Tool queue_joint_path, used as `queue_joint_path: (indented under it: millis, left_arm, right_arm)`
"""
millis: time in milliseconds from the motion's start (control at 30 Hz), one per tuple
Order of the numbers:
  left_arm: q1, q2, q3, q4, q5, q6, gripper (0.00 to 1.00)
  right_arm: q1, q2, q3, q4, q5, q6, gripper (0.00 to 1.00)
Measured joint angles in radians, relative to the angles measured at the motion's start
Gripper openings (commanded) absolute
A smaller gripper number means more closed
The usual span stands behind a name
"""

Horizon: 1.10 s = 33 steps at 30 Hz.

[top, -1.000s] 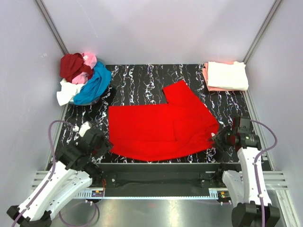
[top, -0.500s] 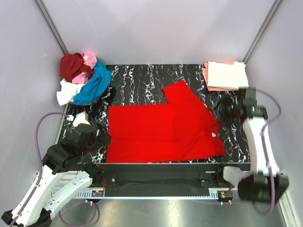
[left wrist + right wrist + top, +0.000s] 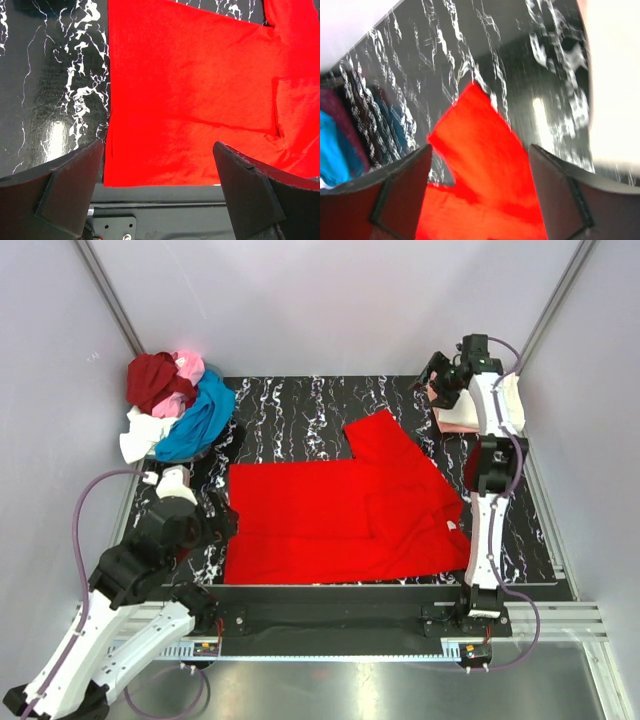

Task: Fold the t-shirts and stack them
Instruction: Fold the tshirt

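The bright red t-shirt [image 3: 320, 520] lies flat, its right side folded over and one sleeve [image 3: 475, 130] sticking out. Its near left corner sits under the left gripper [image 3: 159, 150], whose jaws are wide and empty. The right gripper [image 3: 480, 150], also spread and empty, hovers above the sleeve.

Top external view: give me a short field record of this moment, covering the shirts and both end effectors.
bright red t-shirt: lying flat in the centre, partly folded
unfolded heap: far left corner; dark red, pink, blue, white
folded stack: far right corner, partly hidden
left end effector: open, empty, over the shirt's near left edge
right end effector: open, empty, raised beside the folded stack
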Motion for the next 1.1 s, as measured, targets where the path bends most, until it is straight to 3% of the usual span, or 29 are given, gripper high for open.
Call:
queue_joint_path:
  millis: [100,500,933,1100]
  left_arm:
    - [0.004,-0.019,0.000,0.007,-0.002,0.005,0.99]
    - [0.045,-0.105,-0.013,0.032,0.000,0.017,0.99]
    - [0.087,-0.100,-0.015,0.045,0.011,0.026,0.99]
    - [0.101,-0.100,-0.015,0.049,0.020,0.033,0.99]
  right_arm:
    - [0.020,0.200,0.234,-0.010,-0.019,-0.007,0.89]
    - [0.126,0.358,0.286,0.099,-0.030,-0.008,0.85]
    - [0.183,0.330,0.177,0.194,-0.017,-0.023,0.43]
    - [0.183,0.293,0.119,0.192,0.039,-0.070,0.41]
